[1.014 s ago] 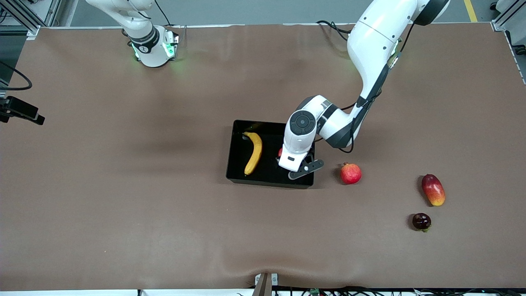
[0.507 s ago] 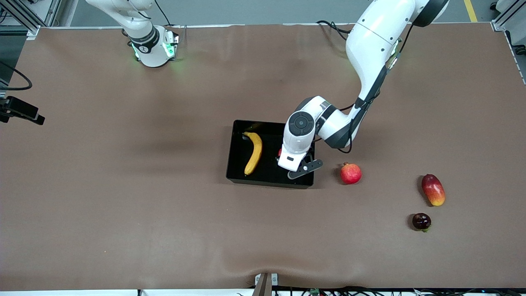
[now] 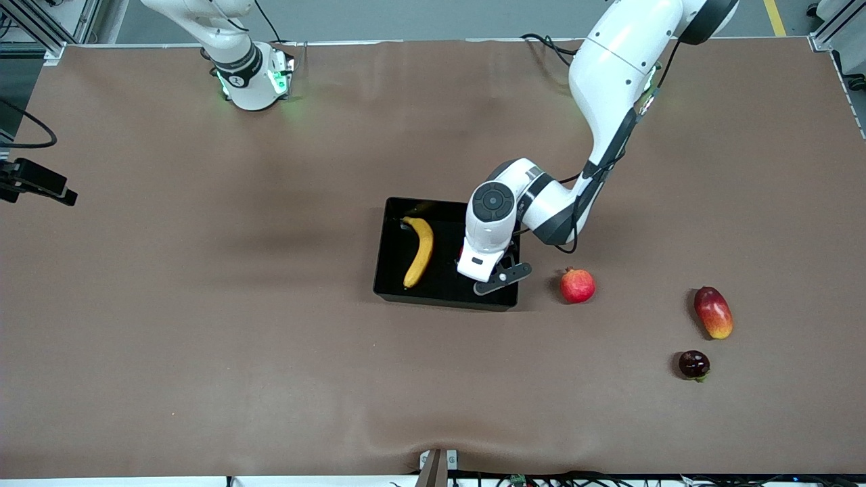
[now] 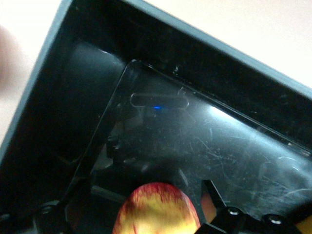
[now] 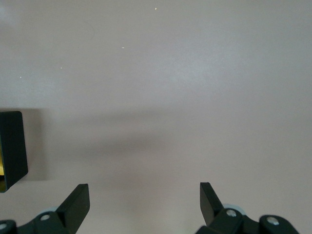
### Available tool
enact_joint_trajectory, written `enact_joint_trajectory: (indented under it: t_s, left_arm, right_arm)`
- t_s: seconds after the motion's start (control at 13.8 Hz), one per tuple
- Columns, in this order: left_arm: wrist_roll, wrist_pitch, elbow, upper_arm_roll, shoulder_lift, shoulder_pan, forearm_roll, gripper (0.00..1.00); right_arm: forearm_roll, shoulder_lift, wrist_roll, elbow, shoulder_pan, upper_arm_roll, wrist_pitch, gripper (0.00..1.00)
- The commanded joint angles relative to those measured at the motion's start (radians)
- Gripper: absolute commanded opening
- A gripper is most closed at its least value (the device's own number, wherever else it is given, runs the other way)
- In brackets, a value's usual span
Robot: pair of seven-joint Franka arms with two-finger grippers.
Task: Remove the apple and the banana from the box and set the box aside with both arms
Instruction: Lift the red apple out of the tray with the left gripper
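black tray [image 3: 392, 270] near mid-table as the landmark, long side running from one arm's end toward the other. banana [image 3: 419, 251] inside the tray, lying crosswise in the half toward the right arm's end, clear of the walls. apple [image 4: 157, 209] also in the tray, in the half toward the left arm's end, red with yellow streaks, mostly hidden under the wrist in the front view. left gripper [image 4: 131, 217] low over that same half of the tray, right at the apple, jaws spread wide with the apple between them; only one finger [image 4: 213, 195] shows plainly, and cannot tell whether either pad touches the fruit. left arm [image 3: 609, 88] reaching in from its base and bent down over the tray's edge. right gripper [image 5: 145, 197] up over bare table [image 3: 203, 338] toward the right arm's end from the tray, jaws spread wide and empty, one tray corner at the edge of its wrist view; right arm [image 3: 233, 61] waiting, only its base showing in the front view. pomegranate [image 3: 577, 285] on the table just beside the tray, toward the left arm's end. mango [image 3: 713, 312] well apart from the tray the same way, and a small dark fruit [image 3: 694, 364] near the mango, nearer the front camera than the tray.
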Motion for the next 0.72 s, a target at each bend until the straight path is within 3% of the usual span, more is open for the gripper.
enact_joint_trajectory:
  t_s: [0.0,0.29,0.65]
  left_arm:
    - [-0.024,0.014,0.016,0.009,0.033,-0.003,0.036,1.0]
    - [-0.026,0.034,0.016,0.009,0.032,0.0,0.036,1.0]
    - [-0.047,0.027,0.016,0.007,0.015,-0.005,0.028,1.0]
  right_arm:
    - [0.013,0.001,0.012,0.011,0.001,0.003,0.001,1.0]
    - [0.026,0.004,0.012,0.008,-0.001,0.003,0.001,1.0]
    - [0.034,0.099,0.0,0.011,0.012,0.003,-0.003,1.0]
